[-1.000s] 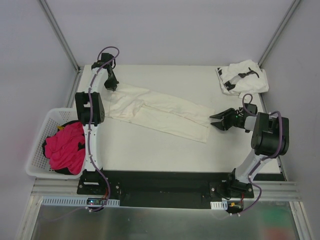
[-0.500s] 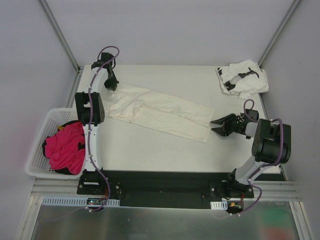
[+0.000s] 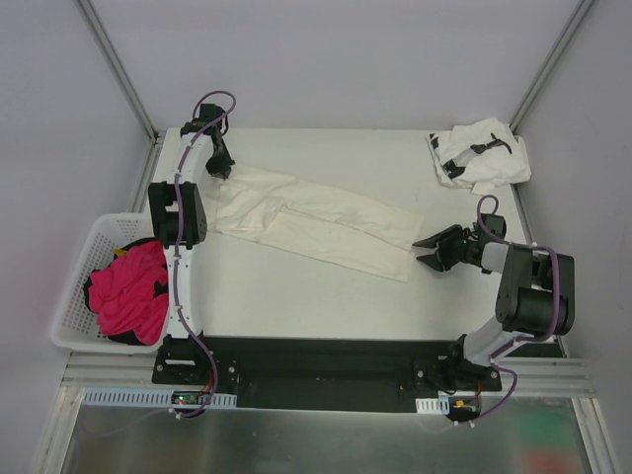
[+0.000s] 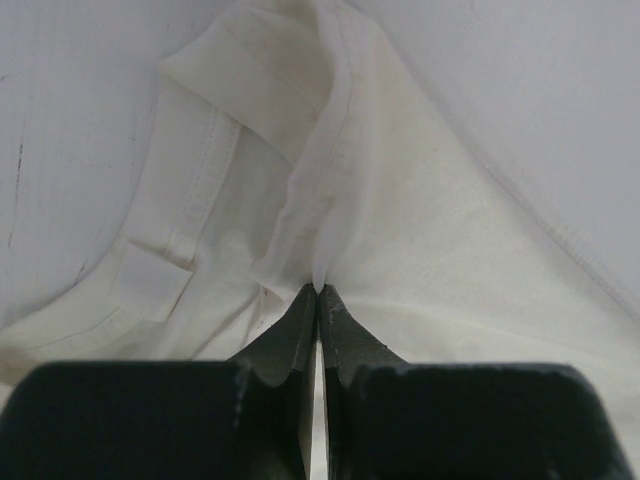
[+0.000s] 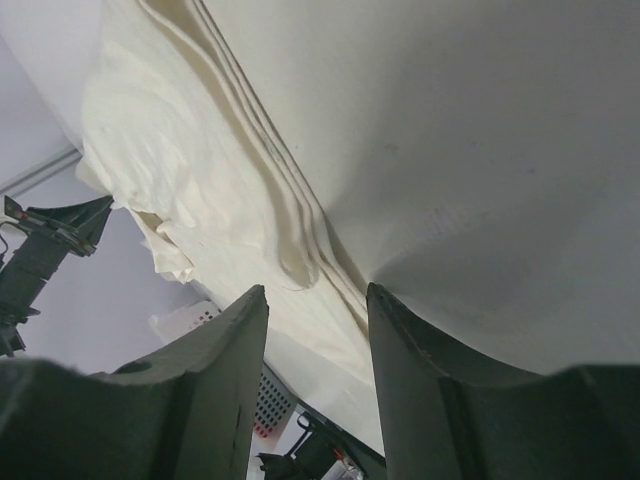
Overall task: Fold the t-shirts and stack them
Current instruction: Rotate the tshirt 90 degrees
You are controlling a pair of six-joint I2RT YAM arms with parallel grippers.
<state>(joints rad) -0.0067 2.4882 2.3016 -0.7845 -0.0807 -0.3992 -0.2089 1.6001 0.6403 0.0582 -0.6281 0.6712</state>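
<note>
- T-shirts: two. One is the cream-white t-shirt [image 3: 316,217], lying long across the table; the other is the white t-shirt with black marks [image 3: 481,155], bunched at the far right corner.
- Robot arms: two, the left arm [image 3: 178,212] and the right arm [image 3: 528,276].
- Grippers: two, one on each arm. These are the left gripper [image 3: 219,170] and the right gripper [image 3: 419,252], and each has two dark fingers.
- Table [image 3: 296,296]: one, with a white top.
- Basket [image 3: 84,259]: one, white plastic, at the left side of the table.
- Pink cloth [image 3: 128,288]: one heap inside the basket. Whether it is one piece or several, I cannot tell.
</note>
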